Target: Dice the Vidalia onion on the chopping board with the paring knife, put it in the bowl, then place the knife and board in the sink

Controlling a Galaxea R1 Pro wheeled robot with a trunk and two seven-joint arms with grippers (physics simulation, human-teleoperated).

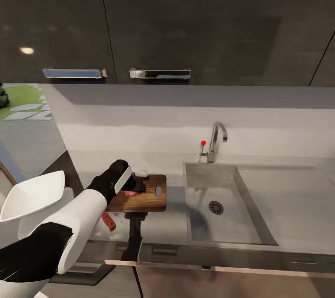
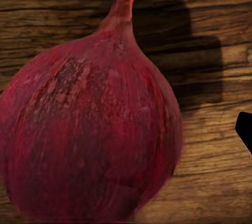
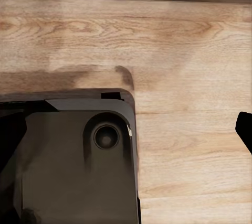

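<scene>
The Vidalia onion [image 1: 130, 192] lies on the brown chopping board [image 1: 151, 195], which sits on the grey countertop [image 1: 172, 228] left of the sink [image 1: 223, 237]. In the left wrist view the onion [image 2: 89, 135] looks dark red, stem up, resting on the board [image 2: 210, 182]. My left gripper [image 1: 135, 186] hovers right over it, open, and one dark fingertip [image 2: 244, 129] stands apart from the bulb. The paring knife's red handle [image 1: 108, 221] pokes out under my left forearm near the board's front left corner. The right gripper's fingertip [image 3: 244, 129] shows over a light wooden floor.
The sink basin holds only its round drain [image 1: 216, 207], with the chrome tap [image 1: 217, 142] and red-tipped lever behind it. A small white object [image 1: 139, 171] peeks out behind my left gripper. Dark wall cabinets hang above. The robot's dark base [image 3: 68, 161] lies below the right wrist.
</scene>
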